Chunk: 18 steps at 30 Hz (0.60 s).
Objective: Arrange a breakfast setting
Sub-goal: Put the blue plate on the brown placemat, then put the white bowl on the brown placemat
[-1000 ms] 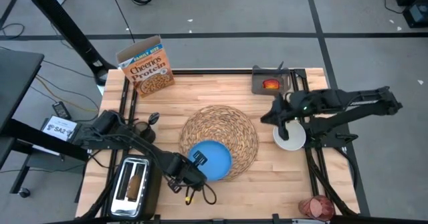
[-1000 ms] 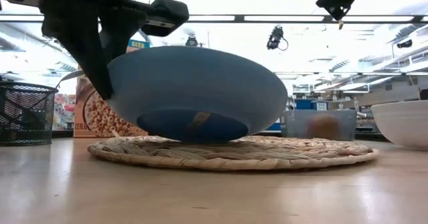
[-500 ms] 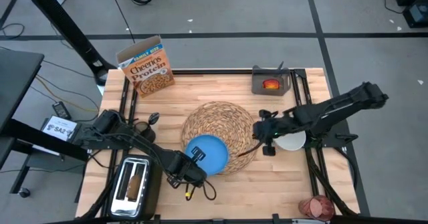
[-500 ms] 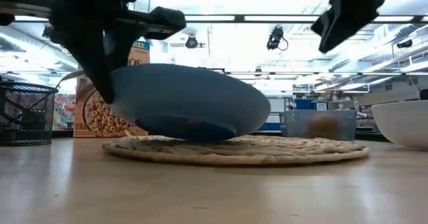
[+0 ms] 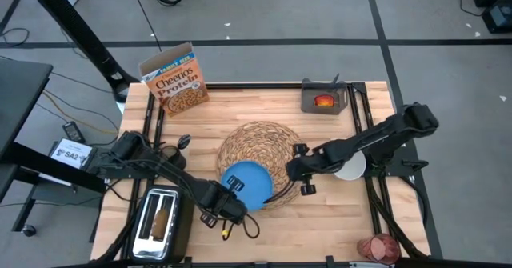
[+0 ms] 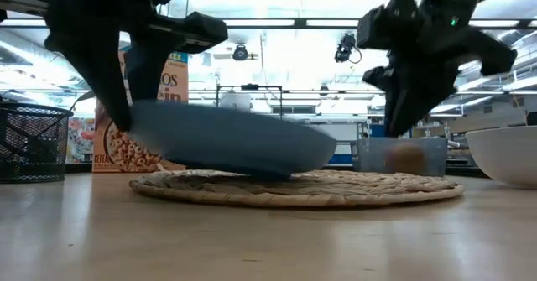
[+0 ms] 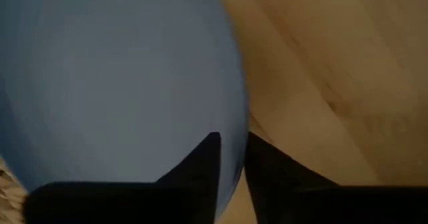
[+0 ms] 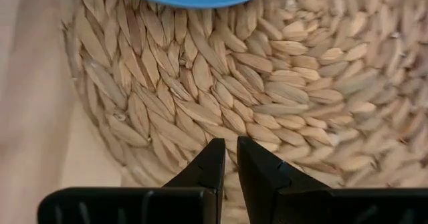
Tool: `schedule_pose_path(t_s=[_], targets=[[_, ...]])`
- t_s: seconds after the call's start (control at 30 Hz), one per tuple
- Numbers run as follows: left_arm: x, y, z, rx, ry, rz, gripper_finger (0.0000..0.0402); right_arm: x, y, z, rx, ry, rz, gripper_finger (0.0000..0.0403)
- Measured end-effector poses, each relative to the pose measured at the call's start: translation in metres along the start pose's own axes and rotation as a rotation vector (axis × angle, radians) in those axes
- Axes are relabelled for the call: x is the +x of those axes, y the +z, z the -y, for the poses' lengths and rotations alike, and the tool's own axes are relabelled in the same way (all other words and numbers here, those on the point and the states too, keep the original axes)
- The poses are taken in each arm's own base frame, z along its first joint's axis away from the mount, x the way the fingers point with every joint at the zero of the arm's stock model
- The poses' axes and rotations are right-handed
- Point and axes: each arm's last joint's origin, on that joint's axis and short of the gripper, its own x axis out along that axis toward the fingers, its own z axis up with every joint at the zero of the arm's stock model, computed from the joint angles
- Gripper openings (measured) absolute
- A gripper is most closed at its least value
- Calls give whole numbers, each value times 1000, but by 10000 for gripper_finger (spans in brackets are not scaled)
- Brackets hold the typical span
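So the left gripper (image 5: 232, 190) is letting go of the rim of the plate (image 5: 249, 186), which sits tilted on the near edge of the placemat (image 5: 260, 160). The right gripper (image 5: 298, 172) hangs over the mat's right edge, fingers nearly together, holding nothing. Bowl (image 5: 349, 166) sits on the desk (image 5: 240, 108) beside it.

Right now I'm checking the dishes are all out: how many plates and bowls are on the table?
2. The round blue plate sits at the woven straw placemat's near edge, just being released by the left gripper. The small white bowl sits right of the placemat, partly under the right arm. None seem hidden.
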Motion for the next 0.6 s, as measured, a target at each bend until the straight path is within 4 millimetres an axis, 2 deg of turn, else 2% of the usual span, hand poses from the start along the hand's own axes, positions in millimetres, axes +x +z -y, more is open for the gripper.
schedule_pose_path(t_s=[0.27, 0.43, 0.6], targets=[[-5, -12, -3, -50, -23, -91, 170, 36, 0, 11, 32, -19, -56, 50], [-29, -26, -3, -120, -71, -123, 188, 50, -3, 17, 48, -8, -103, 50], [-66, -36, -15, -329, -58, -8, 187, 48, -4, 20, 58, -5, -113, 50]])
